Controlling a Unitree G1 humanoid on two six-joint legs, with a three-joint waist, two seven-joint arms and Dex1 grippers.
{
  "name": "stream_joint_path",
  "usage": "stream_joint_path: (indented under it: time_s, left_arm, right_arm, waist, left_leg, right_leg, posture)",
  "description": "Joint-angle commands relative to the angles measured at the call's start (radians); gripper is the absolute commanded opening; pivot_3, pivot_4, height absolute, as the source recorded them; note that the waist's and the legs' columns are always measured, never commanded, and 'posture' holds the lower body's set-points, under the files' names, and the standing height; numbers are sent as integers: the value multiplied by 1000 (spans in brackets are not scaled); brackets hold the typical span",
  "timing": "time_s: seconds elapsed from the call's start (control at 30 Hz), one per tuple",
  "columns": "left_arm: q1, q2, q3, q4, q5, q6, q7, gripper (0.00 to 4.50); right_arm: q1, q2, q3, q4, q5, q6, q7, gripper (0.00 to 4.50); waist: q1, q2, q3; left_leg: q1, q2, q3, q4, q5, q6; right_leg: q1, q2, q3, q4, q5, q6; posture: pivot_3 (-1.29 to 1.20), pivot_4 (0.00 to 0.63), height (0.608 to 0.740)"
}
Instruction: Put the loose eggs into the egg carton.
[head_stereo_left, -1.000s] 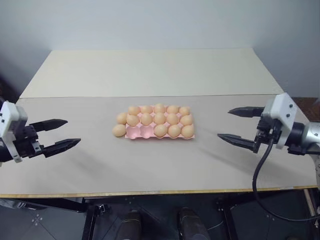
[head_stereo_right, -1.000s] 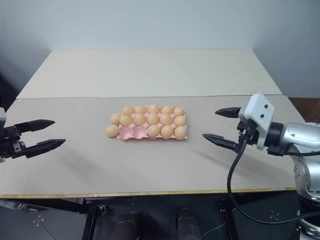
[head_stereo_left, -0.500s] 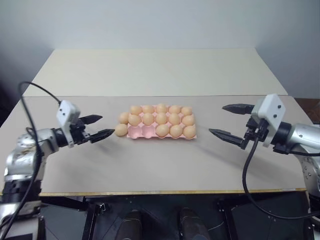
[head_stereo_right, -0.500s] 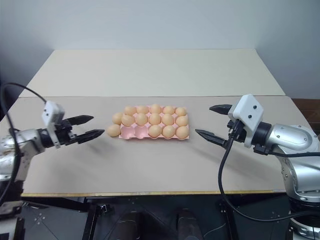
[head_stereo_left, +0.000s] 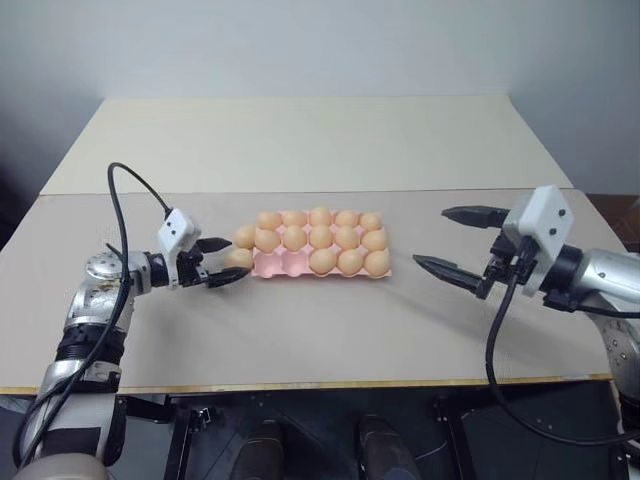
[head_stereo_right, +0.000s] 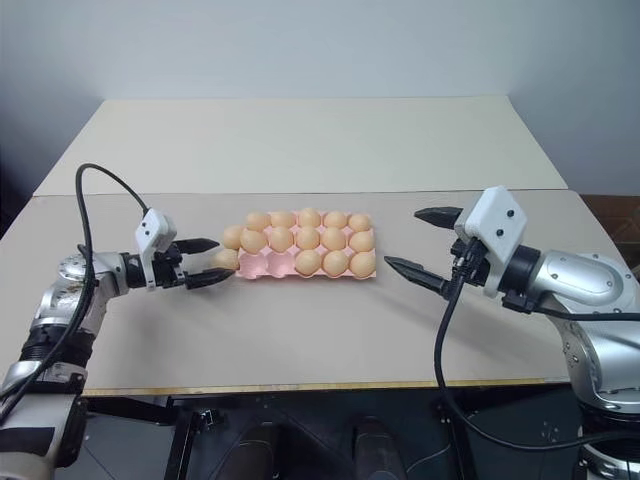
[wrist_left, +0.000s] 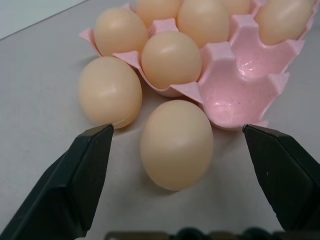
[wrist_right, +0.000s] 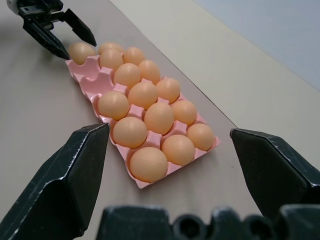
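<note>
The pink egg carton lies mid-table with several eggs in its cups; two cups at its front left end are bare. Two loose eggs rest on the table by its left end: one at the front corner, the other just behind it. My left gripper is open, low over the table, its fingers on either side of the front loose egg without touching it. To the right of the carton, my right gripper hovers open with nothing between its fingers.
The table is made of two pale boards with a seam running behind the carton. Its front edge is near me. A black cable loops above my left arm, another hangs below the right wrist.
My left arm has swung in from the table's left side toward the carton and lowered, so its open fingers now flank the front loose egg. The right gripper has hardly moved.
</note>
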Motion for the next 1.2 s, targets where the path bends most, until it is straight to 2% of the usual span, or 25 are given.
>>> stream_joint_path:
  time_s: [0.03, 0.2, 0.3, 0.5, 0.8, 0.93, 1.07, 1.2]
  left_arm:
    - [-33, -11, -4, 37, 21, -39, -15, 4500]
    - [-69, -38, -14, 94, 48, -62, -22, 4500]
    - [-79, -47, -12, 108, 55, -69, -21, 3891]
    - [-61, -29, -2, 94, 70, -85, -31, 2051]
    - [27, 58, 54, -58, 12, -28, -85, 2051]
    - [55, 85, 105, -242, -90, 78, -106, 2051]
    - [56, 25, 94, -374, -130, 132, -43, 2051]
    - [18, -58, 46, -408, -126, 155, -2, 2051]
  right_arm:
    - [-1, -21, -49, -41, 33, 17, -21, 4470]
    - [5, -35, -54, -46, 48, 25, -31, 4470]
    - [-1, -34, -51, -49, 51, 30, -39, 4500]
    - [4, -36, -49, -53, 62, 31, -56, 4500]
    - [14, -39, -49, -64, 75, 34, -78, 4500]
    - [25, -41, -54, -77, 81, 38, -83, 4500]
    - [26, -39, -50, -85, 83, 40, -93, 4500]
    - [19, -42, -46, -81, 82, 40, -97, 4500]
  waist:
    - [1, 0, 0]
    - [1, 0, 0]
    - [0, 0, 0]
    - [0, 0, 0]
    - [-2, 0, 0]
    - [1, 0, 0]
    - [8, 0, 0]
    - [11, 0, 0]
  left_leg:
    - [0, 0, 0, 0, 0, 0]
    - [0, 0, 0, 0, 0, 0]
    - [-1, 0, 0, 0, 0, 0]
    - [-1, 0, 0, 0, 0, 0]
    - [0, 0, 0, 0, 0, 0]
    - [-1, 0, 0, 0, 0, 0]
    - [-1, 0, 0, 1, 0, 0]
    - [-1, 0, 0, 1, 0, 0]
  right_leg:
    - [0, 0, 0, 0, 0, 0]
    - [0, 0, 0, 0, 0, 0]
    - [0, 0, 0, 0, 0, 0]
    - [0, 0, 0, 0, 0, 0]
    - [0, 0, 0, 0, 0, 0]
    - [0, 0, 0, 1, 0, 0]
    - [0, -1, 0, 0, 0, 0]
    - [0, -1, 0, 0, 0, 1]
  posture:
    - [0, 150, 740]
    - [0, 150, 740]
    - [0, 150, 740]
    - [0, 150, 740]
    - [0, 150, 740]
    - [0, 150, 740]
    - [0, 150, 740]
    - [0, 150, 740]
